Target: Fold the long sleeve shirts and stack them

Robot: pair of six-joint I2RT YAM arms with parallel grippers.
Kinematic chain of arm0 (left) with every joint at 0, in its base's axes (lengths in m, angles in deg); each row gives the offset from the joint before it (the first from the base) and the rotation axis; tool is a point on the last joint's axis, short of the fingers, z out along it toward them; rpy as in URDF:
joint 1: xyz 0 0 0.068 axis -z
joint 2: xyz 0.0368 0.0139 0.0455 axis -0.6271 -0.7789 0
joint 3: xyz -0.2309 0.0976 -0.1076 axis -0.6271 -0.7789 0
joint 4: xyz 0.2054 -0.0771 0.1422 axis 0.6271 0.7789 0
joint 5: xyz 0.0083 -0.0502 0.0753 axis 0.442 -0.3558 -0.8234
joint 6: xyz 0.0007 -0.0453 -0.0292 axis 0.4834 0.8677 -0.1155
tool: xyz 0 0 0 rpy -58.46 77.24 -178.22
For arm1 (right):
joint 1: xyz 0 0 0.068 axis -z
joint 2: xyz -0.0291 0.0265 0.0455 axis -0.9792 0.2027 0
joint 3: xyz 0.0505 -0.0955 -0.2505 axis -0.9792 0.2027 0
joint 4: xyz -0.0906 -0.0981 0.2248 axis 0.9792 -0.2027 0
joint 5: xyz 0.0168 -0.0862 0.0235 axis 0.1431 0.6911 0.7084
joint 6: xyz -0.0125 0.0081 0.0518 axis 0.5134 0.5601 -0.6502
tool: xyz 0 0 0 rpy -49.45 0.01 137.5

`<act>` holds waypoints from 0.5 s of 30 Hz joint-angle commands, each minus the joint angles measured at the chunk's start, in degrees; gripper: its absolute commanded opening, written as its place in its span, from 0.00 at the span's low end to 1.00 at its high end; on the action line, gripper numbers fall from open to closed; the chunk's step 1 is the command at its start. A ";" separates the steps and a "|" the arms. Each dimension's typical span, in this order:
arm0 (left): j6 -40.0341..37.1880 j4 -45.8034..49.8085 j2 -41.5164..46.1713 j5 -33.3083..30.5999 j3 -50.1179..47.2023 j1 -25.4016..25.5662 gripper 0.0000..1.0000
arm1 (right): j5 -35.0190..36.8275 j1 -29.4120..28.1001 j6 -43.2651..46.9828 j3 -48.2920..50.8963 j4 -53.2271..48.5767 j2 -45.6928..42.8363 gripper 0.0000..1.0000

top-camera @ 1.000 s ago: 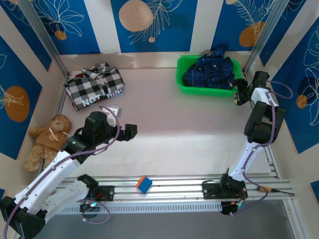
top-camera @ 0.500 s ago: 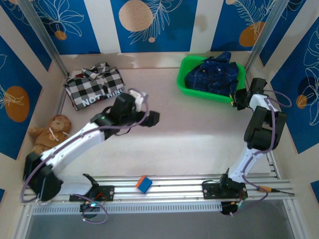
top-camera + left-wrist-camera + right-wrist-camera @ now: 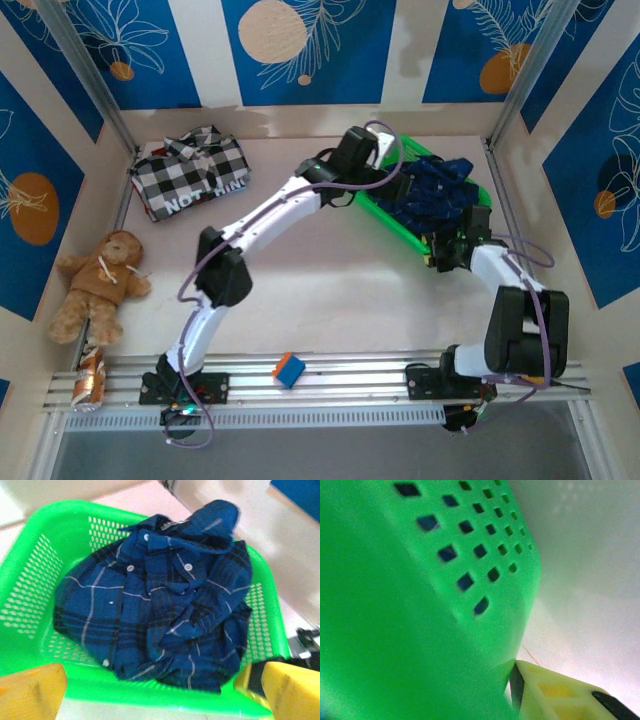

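Left wrist view: the left gripper (image 3: 160, 692), jaws spread wide, hovers just above the dark blue plaid shirt (image 3: 155, 615). The shirt lies crumpled, with no clear long axis, inside the green basket (image 3: 30, 595), whose walls ring it closely. From the top view, the right gripper (image 3: 445, 250) sits at the basket's near corner, perhaps pinching the rim; I cannot tell. Bare table (image 3: 330, 260) lies open leftward, toward the checked shirt (image 3: 190, 180).

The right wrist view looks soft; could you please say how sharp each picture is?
Right wrist: the green perforated plastic basket wall is too close, blurred; left wrist: the dark blue plaid cloth shirt is slightly soft, background washed out; top external: sharp, mild glare on the pale table.
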 commanded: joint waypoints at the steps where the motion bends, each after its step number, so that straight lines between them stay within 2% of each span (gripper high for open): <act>1: -0.90 9.03 -6.30 0.06 8.32 1.68 1.00 | 1.60 -2.11 -5.80 2.21 -4.53 -5.08 0.39; 2: -0.71 8.94 -7.56 -0.07 9.18 1.86 1.00 | 1.88 -3.24 -5.94 2.18 -5.17 -6.14 0.39; 6: -1.19 6.20 -10.80 -0.06 9.56 3.59 1.00 | 2.33 -8.84 -4.51 0.14 -8.53 -9.21 0.55; 10: -4.16 4.93 -13.83 -4.50 10.68 6.08 1.00 | 2.86 -14.50 -2.34 -1.04 -12.61 -12.13 0.67; 15: -4.33 5.83 -18.78 -7.14 12.78 6.73 1.00 | 4.72 -19.30 0.37 -0.89 -17.14 -18.66 0.69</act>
